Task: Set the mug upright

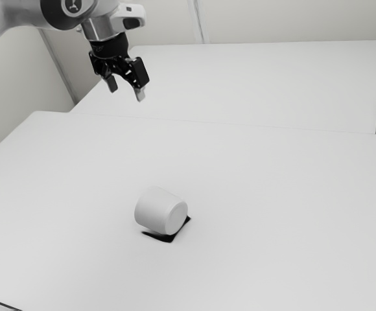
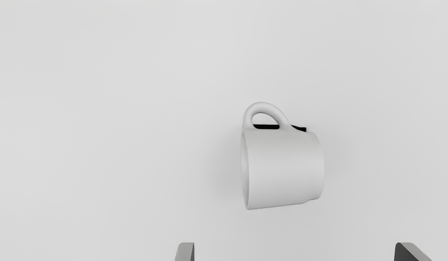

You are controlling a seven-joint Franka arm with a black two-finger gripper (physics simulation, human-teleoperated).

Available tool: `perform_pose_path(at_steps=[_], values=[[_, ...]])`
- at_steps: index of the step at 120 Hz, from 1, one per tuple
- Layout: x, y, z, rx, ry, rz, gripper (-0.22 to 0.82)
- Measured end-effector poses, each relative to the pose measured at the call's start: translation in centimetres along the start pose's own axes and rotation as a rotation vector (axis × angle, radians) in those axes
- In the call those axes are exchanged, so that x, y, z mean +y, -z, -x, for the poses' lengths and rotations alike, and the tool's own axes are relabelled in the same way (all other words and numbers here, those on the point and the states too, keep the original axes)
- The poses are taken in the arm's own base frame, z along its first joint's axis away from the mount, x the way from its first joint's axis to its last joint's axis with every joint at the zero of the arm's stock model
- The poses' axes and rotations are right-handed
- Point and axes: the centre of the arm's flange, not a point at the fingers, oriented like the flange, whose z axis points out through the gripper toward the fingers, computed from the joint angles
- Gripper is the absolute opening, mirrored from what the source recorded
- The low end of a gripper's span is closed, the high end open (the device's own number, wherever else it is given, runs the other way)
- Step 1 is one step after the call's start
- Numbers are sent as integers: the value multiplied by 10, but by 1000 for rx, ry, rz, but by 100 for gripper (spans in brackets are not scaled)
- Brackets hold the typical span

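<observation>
On the arm (image 1: 19,16) there is a round dark emblem (image 1: 72,6) with a pale mark inside; its upper part is cut off by the edge of the exterior view, and I cannot read what it says or shows. The arm itself is also cut off at this view's upper left. The gripper (image 1: 126,91) hangs in the air, well apart from the mug (image 1: 157,210), which lies on its side on the white table (image 1: 272,194). In the exterior view, the base of the mug is turned partly to the camera and its mouth is hidden. In the wrist view, its handle (image 2: 262,107) can be seen, but only a thin part of the inside. Some black shape (image 1: 167,238) is partly hidden under the mug, and I cannot tell what it is. The jaws are standing wide apart and hold nothing; in the wrist view, the fingers (image 2: 185,252) are cut off, with only their tips visible.
</observation>
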Motion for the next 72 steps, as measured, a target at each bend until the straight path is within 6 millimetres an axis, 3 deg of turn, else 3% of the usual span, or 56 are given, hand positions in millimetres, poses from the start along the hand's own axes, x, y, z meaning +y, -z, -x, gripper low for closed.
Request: perform_pose_path(at_steps=[18,29,37,47,62,72], values=[[0,-9,-4,4,6,31,60],[1,-55,-8,-68,17,150,60],[-9,-96,-3,-126,49,279,60],[-50,-139,6,-157,139,445,60],[-155,-217,36,-147,366,689,60],[-174,-267,39,-133,416,824,60]])
